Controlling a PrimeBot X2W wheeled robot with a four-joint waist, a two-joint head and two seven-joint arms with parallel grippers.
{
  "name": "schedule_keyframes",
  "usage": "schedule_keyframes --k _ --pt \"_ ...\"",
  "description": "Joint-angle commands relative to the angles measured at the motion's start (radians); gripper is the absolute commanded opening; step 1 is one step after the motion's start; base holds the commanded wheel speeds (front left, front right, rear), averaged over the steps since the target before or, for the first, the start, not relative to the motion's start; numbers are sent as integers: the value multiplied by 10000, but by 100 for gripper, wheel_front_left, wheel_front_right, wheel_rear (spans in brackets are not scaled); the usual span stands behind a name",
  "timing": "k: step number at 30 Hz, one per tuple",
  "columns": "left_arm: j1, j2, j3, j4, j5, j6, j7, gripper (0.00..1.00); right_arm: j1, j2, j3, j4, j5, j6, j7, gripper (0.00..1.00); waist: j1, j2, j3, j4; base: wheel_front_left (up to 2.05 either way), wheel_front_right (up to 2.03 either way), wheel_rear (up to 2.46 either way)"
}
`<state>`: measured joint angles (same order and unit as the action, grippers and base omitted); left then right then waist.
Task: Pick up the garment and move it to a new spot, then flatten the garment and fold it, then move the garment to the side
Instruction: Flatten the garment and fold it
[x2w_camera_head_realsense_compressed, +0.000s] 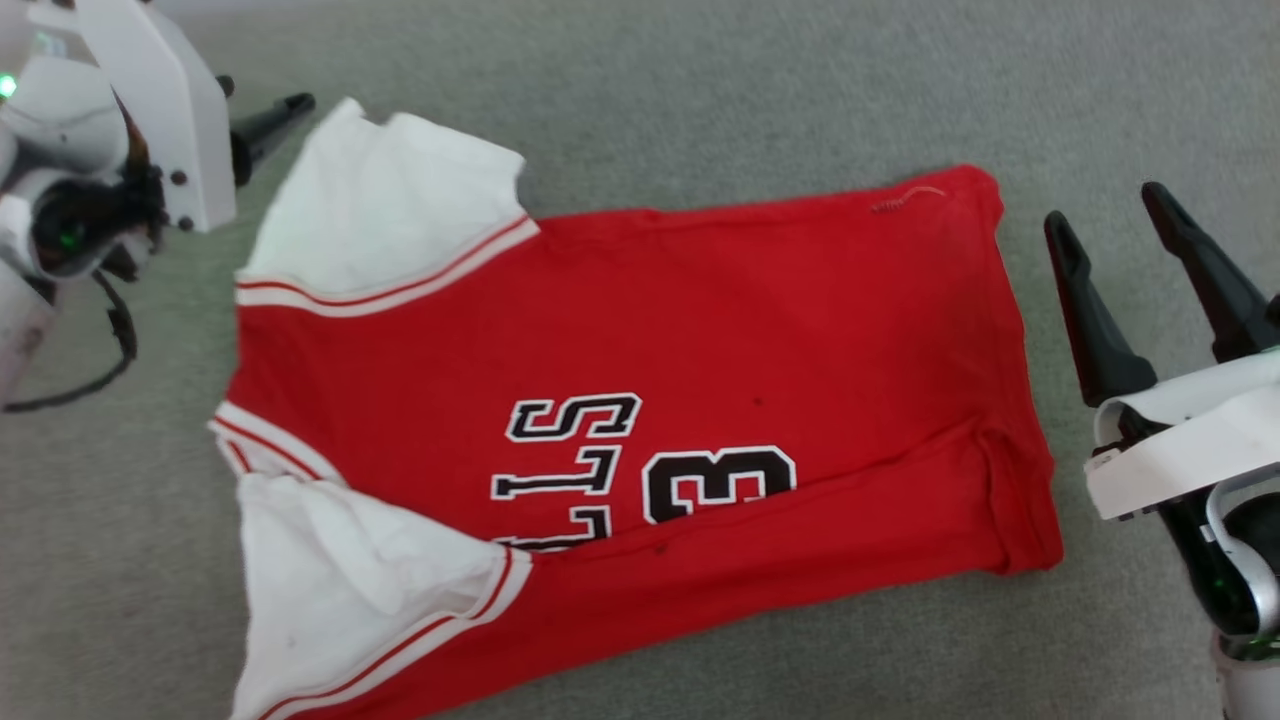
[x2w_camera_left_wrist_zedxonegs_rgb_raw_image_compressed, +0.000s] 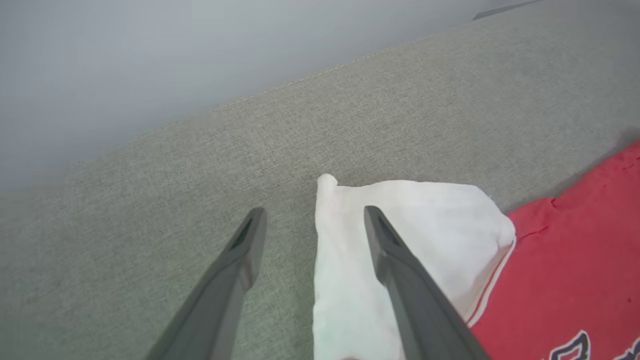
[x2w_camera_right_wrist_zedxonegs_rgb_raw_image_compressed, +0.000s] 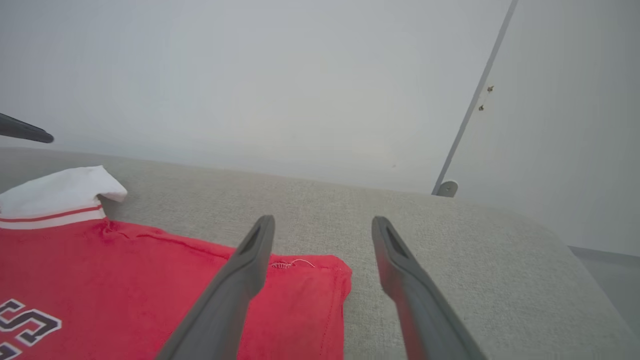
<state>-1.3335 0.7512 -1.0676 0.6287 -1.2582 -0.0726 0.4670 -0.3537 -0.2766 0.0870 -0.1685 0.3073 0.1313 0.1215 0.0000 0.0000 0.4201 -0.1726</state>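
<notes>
On grey upholstery (x2w_camera_head_realsense_compressed: 700, 80), the garment (x2w_camera_head_realsense_compressed: 640, 330) lies lengthwise, side to side: sleeves (x2w_camera_head_realsense_compressed: 400, 210) by the left gripper (x2w_camera_left_wrist_zedxonegs_rgb_raw_image_compressed: 311, 217), hem (x2w_camera_head_realsense_compressed: 1010, 370) by the right gripper (x2w_camera_head_realsense_compressed: 1107, 210); all fingers spread, empty.

The garment (x2w_camera_head_realsense_compressed: 700, 330) was red, its sleeves (x2w_camera_head_realsense_compressed: 390, 210) white, with red-and-white stripe trim and black white-outlined lettering (x2w_camera_head_realsense_compressed: 720, 485). The fabric surface (x2w_camera_head_realsense_compressed: 700, 90) was speckled grey.

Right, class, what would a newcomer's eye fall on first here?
The red garment, spread across the grey surface, white sleeves on the left, black letters on the chest. Then the open right gripper beside its hem, and the open left gripper over a sleeve's edge.
</notes>
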Motion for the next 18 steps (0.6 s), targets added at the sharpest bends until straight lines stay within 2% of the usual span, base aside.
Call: schedule_keyframes --k 1,12,16,17,18 --pt "-197 -47 -32 269 -36 -84 187 100 56 115 15 46 5 -11 -82 100 0 0 586 -463 0 0 0" --pt "-771 -421 -204 1506 -185 -328 1250 100 -251 332 159 263 11 -11 -453 100 0 0 1162 -721 0 0 0" --pt "-606 -658 -389 1922 -232 -288 1658 100 -291 358 198 330 26 -11 -523 100 0 0 1238 -754 0 0 0" --pt "-600 -687 -482 2005 -114 -265 1712 47 -311 357 209 335 14 -11 -525 100 0 0 1248 -760 0 0 0" --pt "-588 -715 -522 2122 -89 -228 1689 0 -324 359 212 335 8 -11 -525 100 0 0 1252 -762 0 0 0"
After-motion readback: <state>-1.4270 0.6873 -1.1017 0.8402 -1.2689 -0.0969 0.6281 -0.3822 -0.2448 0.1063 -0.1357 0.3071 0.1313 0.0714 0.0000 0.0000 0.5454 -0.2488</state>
